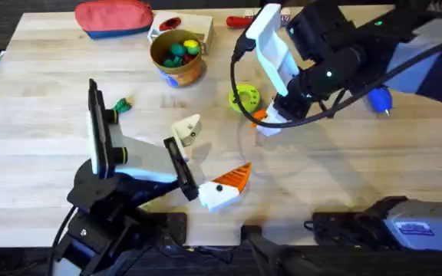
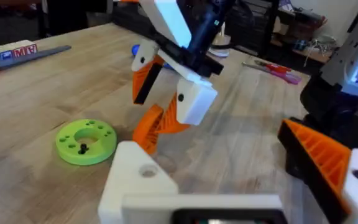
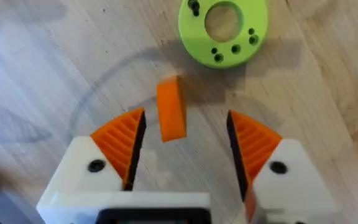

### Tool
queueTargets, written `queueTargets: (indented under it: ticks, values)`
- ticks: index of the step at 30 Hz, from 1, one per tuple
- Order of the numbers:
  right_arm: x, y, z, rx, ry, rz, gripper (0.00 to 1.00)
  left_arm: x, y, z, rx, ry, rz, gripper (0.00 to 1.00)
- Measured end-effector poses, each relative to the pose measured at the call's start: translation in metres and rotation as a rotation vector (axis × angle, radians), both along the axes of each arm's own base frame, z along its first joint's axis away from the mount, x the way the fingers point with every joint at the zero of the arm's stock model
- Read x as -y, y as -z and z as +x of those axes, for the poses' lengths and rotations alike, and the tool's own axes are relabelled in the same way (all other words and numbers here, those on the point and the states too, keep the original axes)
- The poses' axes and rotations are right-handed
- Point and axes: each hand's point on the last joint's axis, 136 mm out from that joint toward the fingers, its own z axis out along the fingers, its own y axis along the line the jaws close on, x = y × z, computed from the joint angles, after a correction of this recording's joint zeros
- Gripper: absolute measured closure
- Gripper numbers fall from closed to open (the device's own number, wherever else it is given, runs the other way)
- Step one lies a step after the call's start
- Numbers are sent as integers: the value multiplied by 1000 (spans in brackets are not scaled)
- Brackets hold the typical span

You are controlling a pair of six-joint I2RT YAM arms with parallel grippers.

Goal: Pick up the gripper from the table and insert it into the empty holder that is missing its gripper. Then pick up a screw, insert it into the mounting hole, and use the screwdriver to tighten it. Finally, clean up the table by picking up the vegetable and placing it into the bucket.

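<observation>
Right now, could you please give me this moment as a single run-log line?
stage: reaching for gripper | right hand: open, straddling orange gripper on table | left hand: open, one holder bare | vegetable: on table

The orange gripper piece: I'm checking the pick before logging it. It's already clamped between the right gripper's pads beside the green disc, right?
Not clamped. The right wrist view shows the right gripper open, its orange pads standing apart on either side of the orange gripper piece, which lies on the table untouched. It is indeed beside the green disc.
</observation>
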Motion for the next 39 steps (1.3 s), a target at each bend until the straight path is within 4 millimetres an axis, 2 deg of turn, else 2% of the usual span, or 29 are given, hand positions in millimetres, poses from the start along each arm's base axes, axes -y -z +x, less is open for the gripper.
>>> queueTargets:
  ticks: [3, 11, 13, 17, 18, 21, 24, 26, 30, 34, 37, 39]
  values:
    - [-1, 3, 0, -5, -4, 0, 270, 0, 0, 0, 0, 0, 0, 15]
    - [-5, 2, 2, 5, -17, 9, 523, 0, 0, 0, 0, 0, 0, 14]
    - [-5, 2, 2, 5, -20, 10, 636, 0, 0, 0, 0, 0, 0, 15]
    - [-5, 2, 2, 5, -23, 11, 948, 0, 0, 0, 0, 0, 0, 15]
    - [-5, 2, 2, 5, -23, 11, 985, 0, 0, 0, 0, 0, 0, 14]
    - [-4, 1, -1, -6, -24, 4, 997, 0, 0, 0, 0, 0, 0, 14]
    - [-1, -8, -6, -13, -20, 1, 997, 0, 0, 0, 0, 0, 0, 14]
    - [1, -27, -9, 12, -11, 17, 997, 0, 0, 0, 0, 0, 0, 16]
    - [9, -88, -12, 155, 34, 85, 997, 0, 0, 0, 0, 0, 0, 14]
    - [36, -144, -20, 305, 175, 183, 997, 0, 0, 0, 0, 0, 0, 13]
    - [54, -170, -24, 365, 306, 296, 997, 0, 0, 0, 0, 0, 0, 14]
    - [55, -173, -28, 362, 362, 397, 997, 0, 0, 0, 0, 0, 0, 14]
